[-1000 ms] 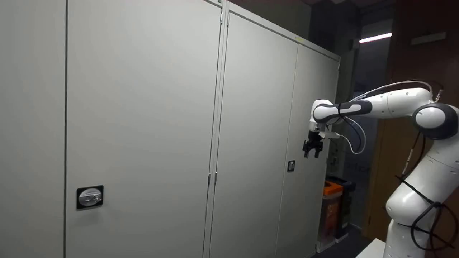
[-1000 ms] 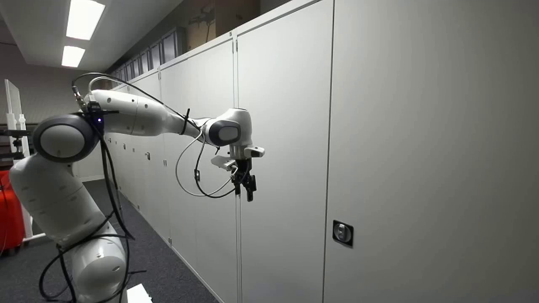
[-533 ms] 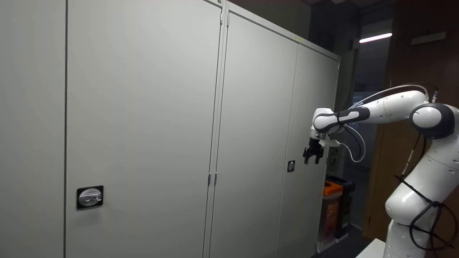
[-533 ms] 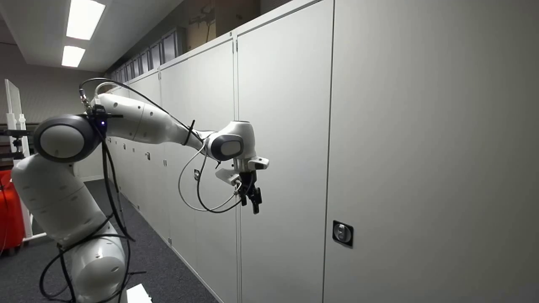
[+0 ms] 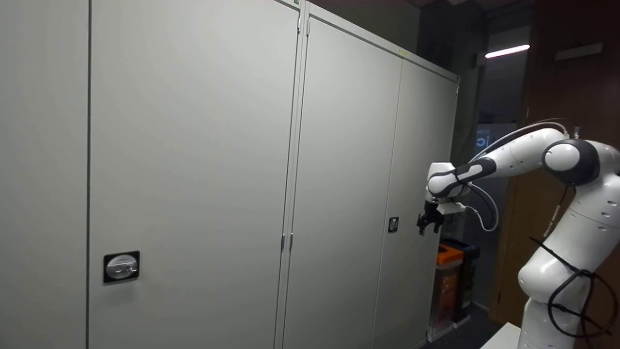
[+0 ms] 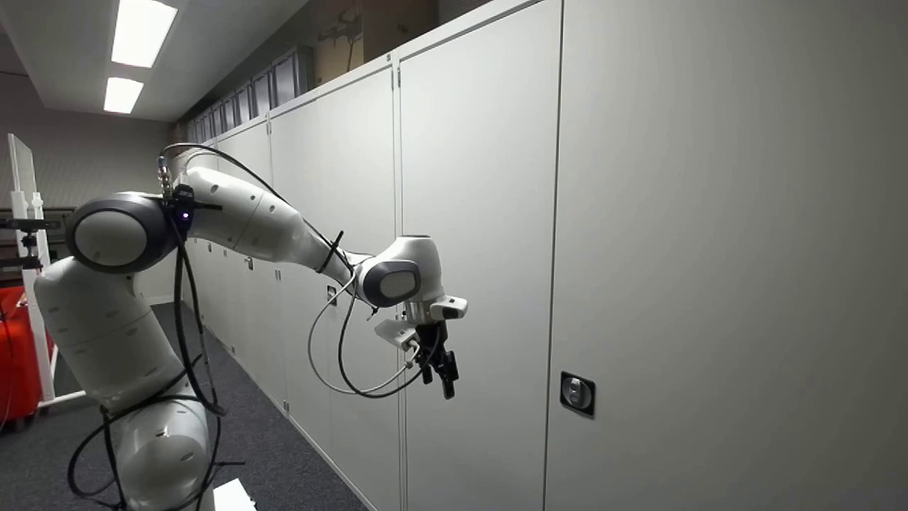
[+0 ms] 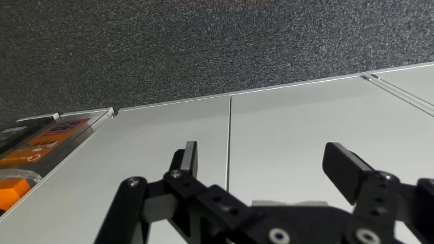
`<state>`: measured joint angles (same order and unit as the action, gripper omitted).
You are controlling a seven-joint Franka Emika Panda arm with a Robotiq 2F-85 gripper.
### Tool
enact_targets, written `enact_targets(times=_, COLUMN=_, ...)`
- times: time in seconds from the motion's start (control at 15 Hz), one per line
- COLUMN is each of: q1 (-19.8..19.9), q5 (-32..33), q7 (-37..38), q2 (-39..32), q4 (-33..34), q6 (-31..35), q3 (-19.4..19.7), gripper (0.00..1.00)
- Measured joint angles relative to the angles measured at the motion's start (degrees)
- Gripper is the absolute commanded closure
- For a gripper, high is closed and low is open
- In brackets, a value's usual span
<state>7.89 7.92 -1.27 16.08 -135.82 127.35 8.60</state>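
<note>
The gripper (image 7: 261, 154) juts up from the bottom of the wrist view, its fingers (image 7: 190, 157) spread wide apart and holding nothing. Behind it, across the middle and bottom of that frame, is the pale grey cabinet (image 7: 291, 115); the seam (image 7: 229, 139) between its two closed doors (image 7: 169, 128) shows in the gap, nearer the finger at the left of the frame. Grey carpet (image 7: 203, 51) spans the top of the frame, and an orange bin (image 7: 13, 191) shows at the lower left edge.

In both exterior views the gripper points down in front of the cabinet, apart from it. In an exterior view it is right of centre, just right of the cabinet's handle (image 5: 393, 224) in the frame and about level with it, with the arm (image 5: 581, 237) reaching in from the right edge; a black bin (image 5: 469, 261) stands beside the orange bin at the lower right, and another handle (image 5: 121, 266) sits at the lower left. In an exterior view with lights (image 6: 144, 32) at the upper left, the gripper is in the lower middle, left of the cabinet's handle; cables (image 6: 369, 395) hang in loops from the arm, boxes (image 6: 284, 78) stand along the cabinet tops, and a red object (image 6: 21, 369) is at the left edge.
</note>
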Motion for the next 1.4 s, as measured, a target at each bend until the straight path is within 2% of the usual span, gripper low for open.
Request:
enact_targets(times=0.47, q1=2.0, q5=0.9, q7=-6.4, q2=-3.3, q4=-6.5, q6=15.5, q3=3.8, gripper=0.0)
enact_targets(times=1.07, q1=3.7, q5=-0.2, q7=-11.4, q2=-12.1, q4=-10.5, q6=29.9, q3=7.9, gripper=0.0)
enact_targets(times=1.27, q1=4.6, q5=-3.0, q7=-14.0, q2=-16.1, q4=-10.7, q6=36.1, q3=8.4, gripper=0.0)
enact_targets(times=1.4, q1=4.7, q5=-7.1, q7=-17.3, q2=-18.5, q4=-10.7, q6=40.1, q3=8.4, gripper=0.0)
